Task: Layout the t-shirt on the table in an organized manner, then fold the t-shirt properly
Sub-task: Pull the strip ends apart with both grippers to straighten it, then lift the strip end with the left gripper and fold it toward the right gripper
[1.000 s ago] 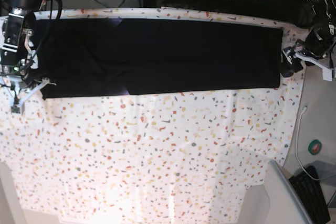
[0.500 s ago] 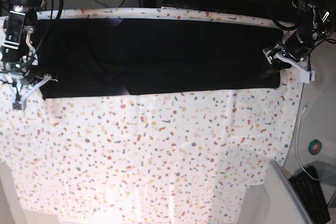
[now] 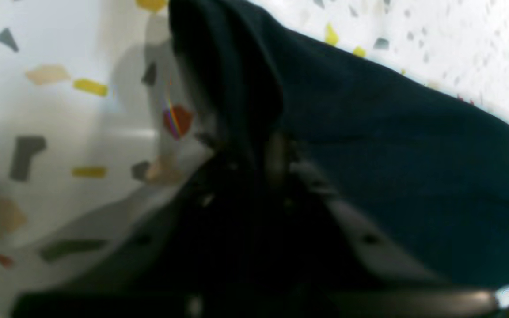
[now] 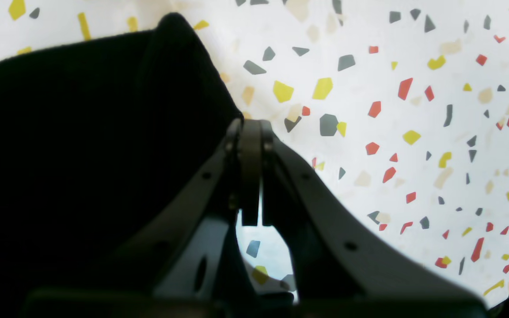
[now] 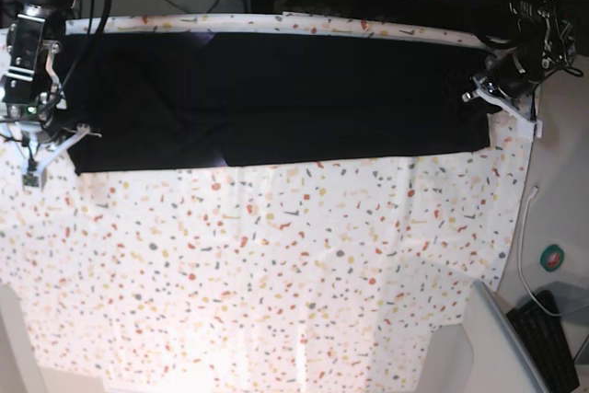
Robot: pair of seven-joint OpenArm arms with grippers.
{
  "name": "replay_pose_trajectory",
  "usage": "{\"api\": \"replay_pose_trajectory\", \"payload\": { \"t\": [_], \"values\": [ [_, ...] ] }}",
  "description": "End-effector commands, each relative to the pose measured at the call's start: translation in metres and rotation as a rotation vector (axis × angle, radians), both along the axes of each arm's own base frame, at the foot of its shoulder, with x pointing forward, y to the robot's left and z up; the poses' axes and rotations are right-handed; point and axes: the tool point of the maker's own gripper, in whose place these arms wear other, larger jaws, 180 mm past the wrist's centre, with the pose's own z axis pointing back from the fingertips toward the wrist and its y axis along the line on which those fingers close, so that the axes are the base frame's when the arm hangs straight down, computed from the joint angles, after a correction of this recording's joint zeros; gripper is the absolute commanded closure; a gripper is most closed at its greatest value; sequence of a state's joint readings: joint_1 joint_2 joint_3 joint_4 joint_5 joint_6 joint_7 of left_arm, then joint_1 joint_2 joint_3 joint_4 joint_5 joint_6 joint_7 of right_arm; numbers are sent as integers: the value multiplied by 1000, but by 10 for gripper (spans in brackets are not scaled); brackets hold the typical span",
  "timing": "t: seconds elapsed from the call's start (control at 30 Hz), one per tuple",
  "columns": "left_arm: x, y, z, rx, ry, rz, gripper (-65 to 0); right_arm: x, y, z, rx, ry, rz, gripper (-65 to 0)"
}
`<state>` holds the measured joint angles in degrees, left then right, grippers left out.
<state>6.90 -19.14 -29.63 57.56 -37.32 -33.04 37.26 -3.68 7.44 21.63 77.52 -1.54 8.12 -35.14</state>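
Base view: t-shirt [image 5: 276, 98] is lying as a long strip across the bench's [image 5: 276, 264] far side. Left hand [image 5: 482, 91] is pinching its edge; right hand [image 5: 41, 140], fingers together, is hanging at the opposite end.

I see the black t-shirt [image 5: 276, 98] folded into a long flat band along the far edge of the speckled surface [image 5: 276, 273], ends reaching both sides.
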Motion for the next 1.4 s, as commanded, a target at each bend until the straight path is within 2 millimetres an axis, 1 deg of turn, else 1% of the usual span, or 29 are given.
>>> {"api": "replay_pose_trajectory", "payload": {
  "t": [0.0, 0.03, 0.1, 0.17, 0.2, 0.23, 0.33, 0.43, 0.5, 0.57, 0.67, 0.8, 0.87, 1.0, 1.03, 1.13, 1.2, 1.23, 1.3, 1.37],
  "values": [
    [15, 25, 20, 59, -43, 5, 0, 12, -7, 13, -22, -47, 3, 0],
    [25, 34, 29, 81, -65, 2, 0, 12, -7, 13, -22, -47, 3, 0],
    [37, 52, 46, 129, -86, -11, 0, 12, -7, 13, -22, -47, 3, 0],
    [44, 60, 60, 163, -110, -24, 0, 12, -7, 13, -22, -47, 3, 0],
    [48, 60, 68, 179, -131, -35, 0, 12, -7, 13, -22, -47, 3, 0],
    [47, 58, 72, 194, -140, -46, 0, 12, -7, 13, -22, -47, 3, 0],
    [35, 53, 79, 251, -124, -10, 0, 10, -7, 12, -22, -44, 2, 0],
    [26, 21, 78, 251, -117, 11, 0, 11, -9, 13, -23, -46, -1, 0],
    [21, -5, 77, 236, -113, -16, 0, 11, -9, 13, -23, -47, -1, 0],
    [22, -34, 76, 208, -120, -40, 0, 11, -8, 11, -21, -41, 1, 0],
    [25, -64, 69, 171, -103, -45, 0, 7, -7, 3, -11, -19, -2, 0],
    [34, -110, 62, 127, -95, -136, 0, 6, -6, 1, -9, -13, -2, 0],
    [33, -124, 57, 119, -76, -151, 0, 6, -6, 1, -9, -13, -2, 0],
    [45, -149, 56, 105, -70, -177, 0, 5, -8, 2, -9, -14, -8, 0],
    [45, -153, 55, 101, -66, -184, 0, 5, -8, 2, -9, -14, -8, 0],
    [53, -166, 58, 84, -81, -204, 0, 4, -8, 1, -9, -12, -8, 0],
    [53, -172, 53, 67, -48, -212, 0, 4, -8, 1, -9, -12, -8, 0],
    [50, -175, 49, 56, -19, -216, 0, 4, -8, 1, -9, -12, -8, 0],
    [52, -183, 48, 34, 6, -224, 0, 4, -8, 1, -9, -12, -8, 0],
    [52, -186, 47, 30, 16, -229, 0, 4, -8, 1, -8, -11, -8, 0]
  ]
}}
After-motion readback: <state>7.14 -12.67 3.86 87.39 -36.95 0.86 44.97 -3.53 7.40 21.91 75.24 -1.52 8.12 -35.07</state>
